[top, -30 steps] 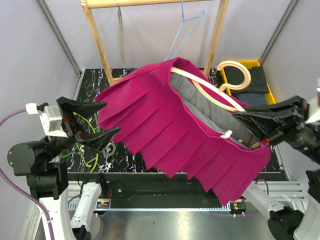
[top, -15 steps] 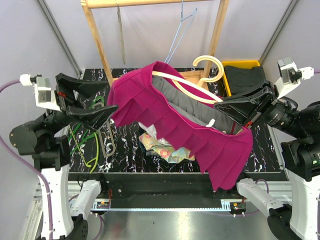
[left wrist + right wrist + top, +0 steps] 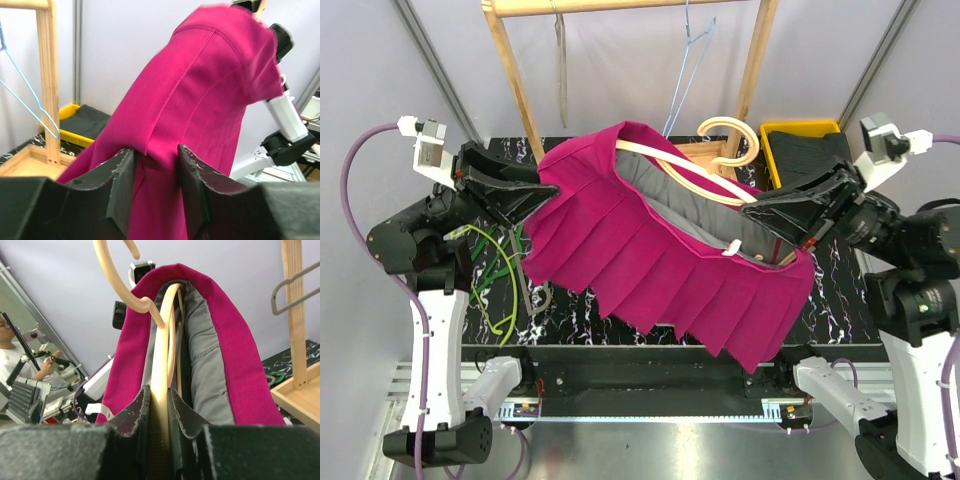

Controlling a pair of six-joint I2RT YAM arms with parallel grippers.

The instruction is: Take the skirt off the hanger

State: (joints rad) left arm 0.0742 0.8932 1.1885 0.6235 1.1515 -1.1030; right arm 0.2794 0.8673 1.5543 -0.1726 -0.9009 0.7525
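High rear overview; both wrist views close, seemingly face-to-face, on shared skirt (image 3: 650,270)

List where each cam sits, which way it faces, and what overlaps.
Top external: above and behind the bases, looking down on table, skirt; both arms show.
Left wrist: on left arm, facing the right arm; left hand closing on skirt fold.
Right wrist: on right arm, facing leftward along hanger; right hand clamps it.
Shared: both wrist views see the skirt and the opposite arm.

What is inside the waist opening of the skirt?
The pale hanger lies inside the skirt, against its grey lining. The fabric covers the hanger's far end, so how it attaches cannot be seen.
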